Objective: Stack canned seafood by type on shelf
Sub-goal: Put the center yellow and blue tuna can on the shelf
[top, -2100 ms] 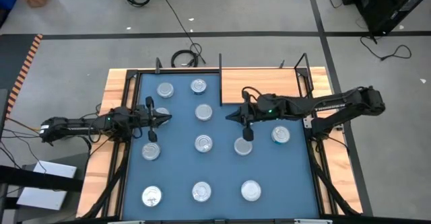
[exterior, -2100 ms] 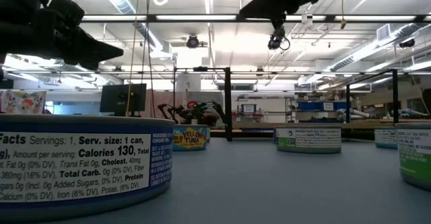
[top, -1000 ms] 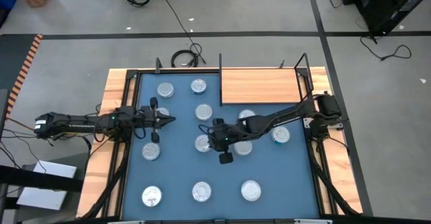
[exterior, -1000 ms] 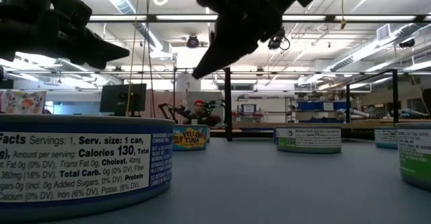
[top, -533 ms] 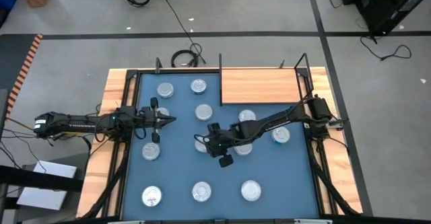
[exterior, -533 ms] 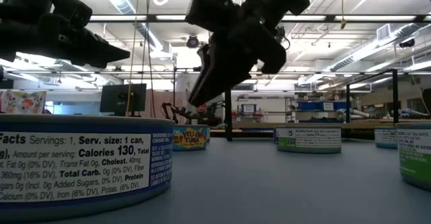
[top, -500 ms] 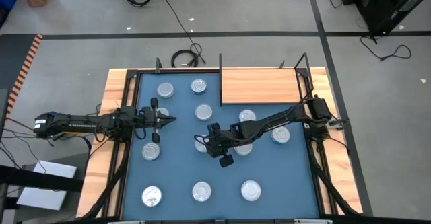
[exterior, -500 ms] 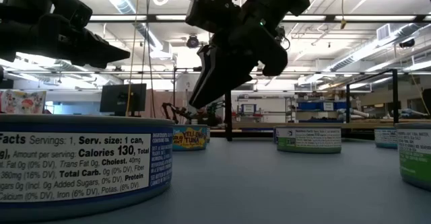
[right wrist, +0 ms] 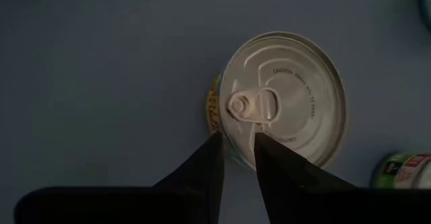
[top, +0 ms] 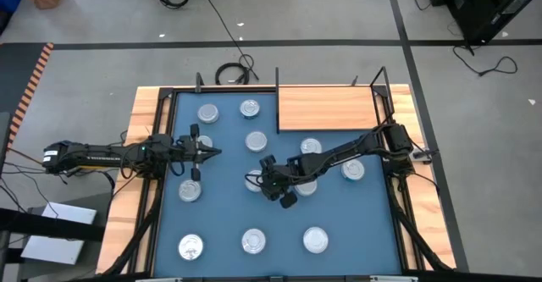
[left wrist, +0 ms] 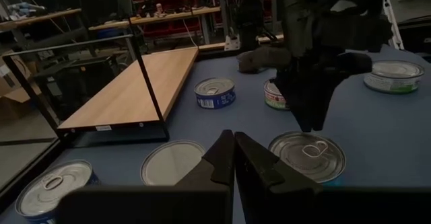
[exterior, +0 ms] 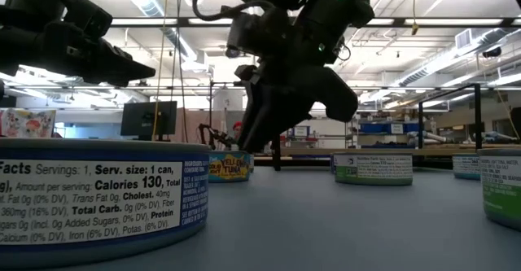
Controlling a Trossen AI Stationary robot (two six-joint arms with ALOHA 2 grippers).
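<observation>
Our right pincer (top: 261, 180), fingers narrowly parted, hangs over a central tin (right wrist: 281, 103) on the blue mat (top: 224, 214). Neighbouring tins (top: 310, 147) stand between it and the empty shelf (top: 326, 108) far right. Our left pincer (top: 213, 152) waits closed at the mat's left.

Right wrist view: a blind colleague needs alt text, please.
A round tin with a shiny pull-tab lid sits on the blue mat, seen from straight above. The right end effector hangs over its edge, fingers slightly parted. Another tin's green label shows at one corner.
</observation>
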